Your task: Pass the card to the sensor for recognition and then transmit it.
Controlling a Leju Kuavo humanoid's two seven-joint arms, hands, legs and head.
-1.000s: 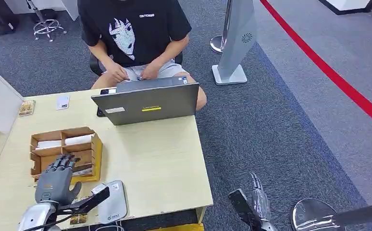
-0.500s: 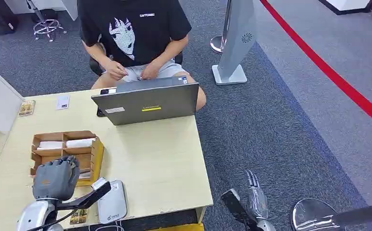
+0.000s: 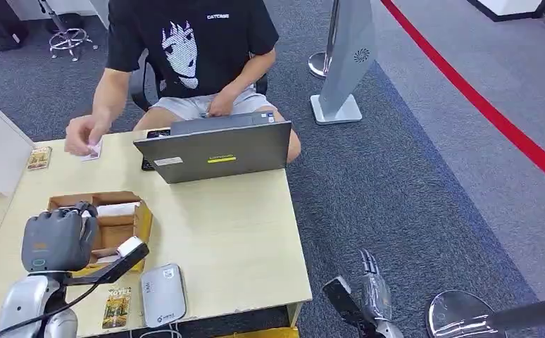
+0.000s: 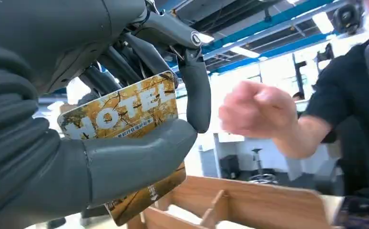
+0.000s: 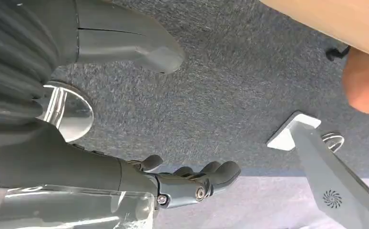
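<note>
While left robot hand point(image 4: 125, 143) pinches hotel card point(image 4: 125, 112) above wooden tray point(image 3: 125, 211), lower left, pickup done; sensor point(image 3: 163, 294) pass, handover pending. Right robot hand point(image 3: 375, 292) loose, empty.

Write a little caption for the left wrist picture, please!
Grey robot left hand pinches a golden HOTEL card above the wooden divided box.

Left hand point(image 3: 53, 239) raised, thumb and fingers point(image 4: 195, 98) pinching a card point(image 4: 120, 112). Right hand point(image 3: 374, 292) hangs low, fingers straight.
</note>
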